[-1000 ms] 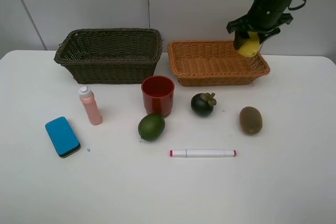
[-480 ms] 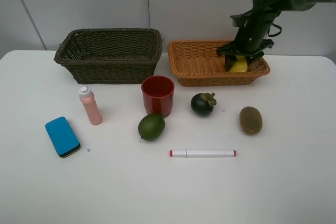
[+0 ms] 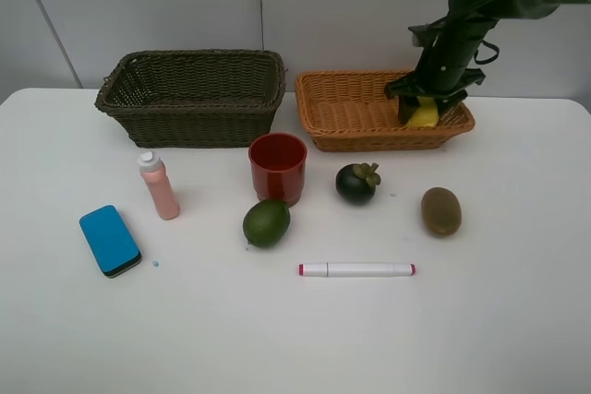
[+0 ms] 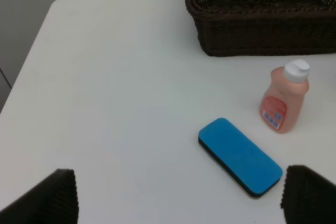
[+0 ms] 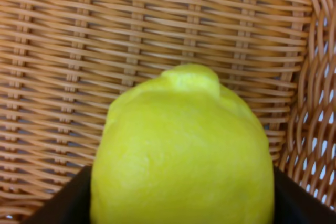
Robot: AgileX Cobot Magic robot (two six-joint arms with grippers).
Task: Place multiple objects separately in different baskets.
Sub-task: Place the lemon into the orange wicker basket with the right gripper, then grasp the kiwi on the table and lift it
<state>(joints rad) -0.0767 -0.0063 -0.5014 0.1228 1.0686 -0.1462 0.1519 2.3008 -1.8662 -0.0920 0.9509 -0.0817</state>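
1. In the upper right of the high view, the right gripper [image 3: 425, 110] reaches down into the right end of the light orange basket [image 3: 360, 140]. Its jaws are clamped on the yellow lemon [image 3: 423, 117].
2. The right wrist view shows the yellow lemon [image 5: 184, 150] filling the space between two dark fingers [image 5: 77, 199], with the orange weave close behind it. I cannot tell whether the fruit touches the basket floor.
3. The left gripper [image 4: 178, 200] is spread wide with nothing between its tips. It hangs over the white table [image 4: 105, 103], with the blue eraser [image 4: 239, 157] and the pink white-capped bottle [image 4: 283, 100] in front of it.
4. The dark olive-brown basket [image 3: 189, 122] stands in the upper left of the high view. It is near the light orange basket but apart from it, and nothing shows inside it.
5. On the table in the high view:
   - The red cup [image 3: 277, 166] stands upright at centre, and the green round fruit [image 3: 266, 222] lies just below it.
   - The dark mangosteen [image 3: 356, 183] is right of the cup, and the brown kiwi [image 3: 441, 210] is farther right.
   - The white marker [image 3: 356, 269] lies level, low in the middle.
   - On the left, the bottle stands upright, and the eraser lies flat in the lower left.
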